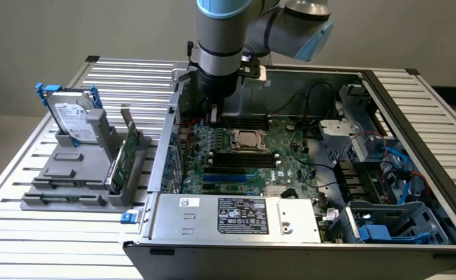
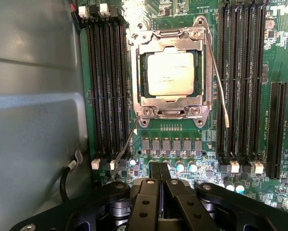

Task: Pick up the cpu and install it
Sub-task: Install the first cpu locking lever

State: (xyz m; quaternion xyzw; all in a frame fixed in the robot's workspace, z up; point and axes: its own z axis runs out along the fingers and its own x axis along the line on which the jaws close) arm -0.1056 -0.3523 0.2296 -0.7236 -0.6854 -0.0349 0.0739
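- The black jaws are pressed tight together, tip against tip, with nothing between them; they grip nothing.
- They hang low inside the open machine, over the row of small grey blocks and round capacitors (image 2: 177, 166) that borders the socket. My guess is that they sit this low and this close because the work is at the socket itself.
- The cpu (image 2: 170, 73), a small flat square chip with a pale silvery top, lies flat in the socket, near the jaws but clear of them and not touching.
- From across the room the cpu (image 1: 249, 140) sits mid-board, with the jaws off to the exterior view's left of it and a little farther back.
- A silver metal frame (image 2: 170, 42) rings the chip. A thin silver lever (image 2: 221, 91) slants out beside it and looks unhooked, so I judge the chip seated but not yet clamped.
- Banks of long black memory slots (image 2: 105, 86) flank the socket on the green motherboard (image 2: 279, 53).
- The grey, blue-capped arm (image 1: 220, 35) reaches straight down into the dark grey computer case (image 1: 290, 256), close to its side wall.
- The case rests on a slatted aluminium worktop (image 1: 57, 245).
- A grey rack (image 1: 65, 175) well apart from the case holds a silver white-labelled hard drive (image 1: 76, 119) and a long green circuit card (image 1: 127, 154) upright.
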